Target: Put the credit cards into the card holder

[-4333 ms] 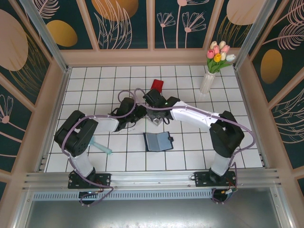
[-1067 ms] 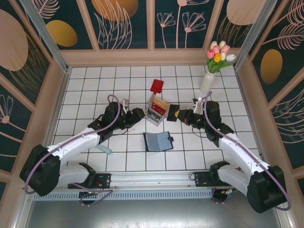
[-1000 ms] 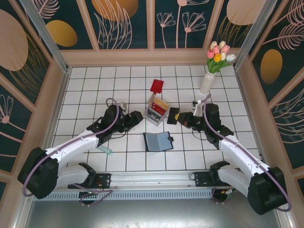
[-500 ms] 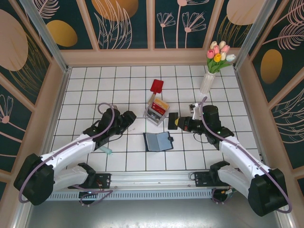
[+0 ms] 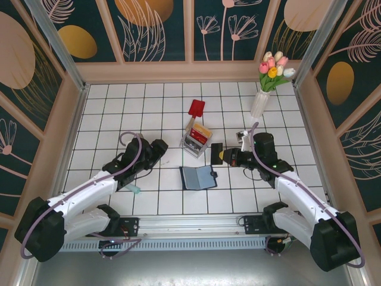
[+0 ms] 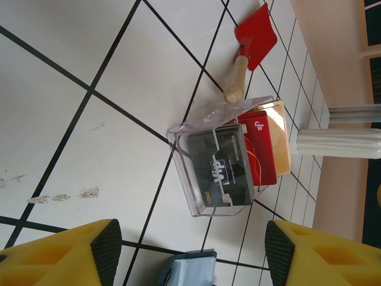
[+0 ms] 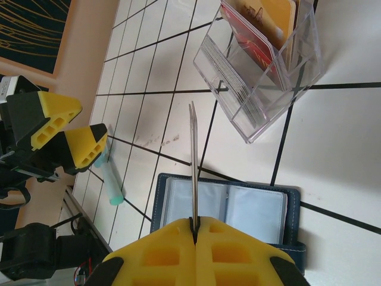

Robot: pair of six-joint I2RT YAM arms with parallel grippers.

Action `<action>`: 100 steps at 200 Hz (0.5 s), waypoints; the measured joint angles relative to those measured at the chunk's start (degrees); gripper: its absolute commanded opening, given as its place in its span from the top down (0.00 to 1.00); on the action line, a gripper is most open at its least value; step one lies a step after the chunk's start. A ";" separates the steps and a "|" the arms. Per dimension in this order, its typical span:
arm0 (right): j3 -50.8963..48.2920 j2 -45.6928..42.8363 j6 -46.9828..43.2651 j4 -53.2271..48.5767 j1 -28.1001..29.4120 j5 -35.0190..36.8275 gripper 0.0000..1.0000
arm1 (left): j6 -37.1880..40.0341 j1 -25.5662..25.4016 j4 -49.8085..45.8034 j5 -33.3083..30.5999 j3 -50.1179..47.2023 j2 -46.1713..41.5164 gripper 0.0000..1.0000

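The card holder [image 5: 196,177] lies open on the tiles, navy outside with grey-blue slots [image 7: 253,207]. My right gripper [image 5: 221,155] is shut on a dark credit card [image 5: 216,149], held on edge [image 7: 193,158] behind the holder's right end, pinched at the fingertips [image 7: 195,223]. More credit cards stand in a clear box [image 5: 196,138]: a black one [image 6: 221,170], a red one [image 6: 262,146] and a yellow-orange one [image 6: 283,131]. My left gripper [image 5: 161,148] hangs open left of the box, nothing between its pads [image 6: 190,256].
A red paddle with a wooden handle [image 5: 196,109] lies behind the clear box. A white vase of tulips [image 5: 260,102] stands at the back right. A teal tube [image 5: 132,188] rests on the tiles near the left arm.
My right gripper has carried the dark card right and nearer, from the box to behind the open holder's right end. The left gripper has drawn back leftwards from the box, staying open.
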 measured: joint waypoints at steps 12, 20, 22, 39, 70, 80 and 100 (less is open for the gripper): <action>0.00 0.00 0.02 0.00 -0.02 0.02 1.00 | 0.00 0.00 -0.02 0.02 -0.35 -0.46 0.32; 0.00 0.00 0.02 0.00 -0.02 0.00 1.00 | 0.02 0.00 -0.02 0.00 -0.50 -0.68 0.32; 0.00 0.00 0.02 0.00 -0.02 0.02 1.00 | 0.04 0.00 -0.04 0.00 -0.55 -0.72 0.31; 0.00 0.00 0.04 0.00 -0.02 0.07 1.00 | 0.09 0.00 -0.13 -0.02 -0.72 -1.01 0.31; -0.59 0.00 0.46 0.28 -0.02 0.07 1.00 | 0.79 0.00 -0.11 0.07 -1.22 -1.46 0.31; -0.87 0.00 0.61 0.44 -0.02 0.07 1.00 | 1.16 0.00 -0.13 0.09 -1.25 -1.44 0.31; -1.07 0.04 0.68 0.46 -0.02 0.04 1.00 | 2.03 0.00 -0.13 0.15 -1.25 -1.40 0.31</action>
